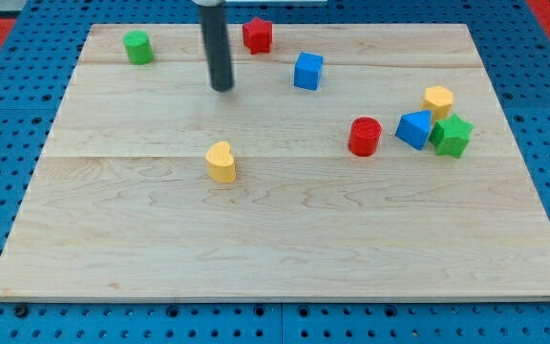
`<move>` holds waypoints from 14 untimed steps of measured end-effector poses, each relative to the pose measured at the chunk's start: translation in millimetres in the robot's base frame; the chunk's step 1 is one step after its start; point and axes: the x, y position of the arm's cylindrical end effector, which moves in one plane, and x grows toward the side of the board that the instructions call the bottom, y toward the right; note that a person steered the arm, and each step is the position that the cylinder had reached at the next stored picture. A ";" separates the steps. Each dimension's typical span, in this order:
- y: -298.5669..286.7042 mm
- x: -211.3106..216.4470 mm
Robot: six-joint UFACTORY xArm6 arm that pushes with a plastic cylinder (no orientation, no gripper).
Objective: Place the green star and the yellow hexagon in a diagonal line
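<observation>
Green star [452, 136] sits near the board's right edge, far to the view's right of my tip [222, 89] and lower in the view. Yellow hexagon [438, 100] lies just above and slightly left of the star, very close to it; whether they touch cannot be told. It too is far right of my tip, at nearly the same height in the view.

Blue block [413, 129], wedge-like in shape, sits against the star's left side. Red cylinder [365, 137] stands just left of that, well right of my tip and lower.

Rod enters from the view's top edge and stands upright, its lower end resting on the upper left part of the wooden board [285, 239]. The arm carries no pincer, so nothing is spread or clamped; my tip touches no block.

Blue cube [308, 72] lies to the right of my tip, apart from it. Red star [258, 35] sits up and right of my tip, near the board's top edge. Green cylinder [139, 47] sits up and left of my tip, well apart. Yellow heart-shaped block [222, 161] lies directly below my tip, well apart.

No writing or brand mark can be read.
</observation>
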 end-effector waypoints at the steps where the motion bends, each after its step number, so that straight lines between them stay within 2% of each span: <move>1: 79.8 34.3; 2: 98.7 98.3; 3: 123.9 127.5; 4: 234.0 154.2; 5: 268.1 118.7; 6: 276.7 81.0; 8: 266.4 0.3; 9: 257.2 -21.4; 12: 257.1 -66.5; 14: 242.7 -36.4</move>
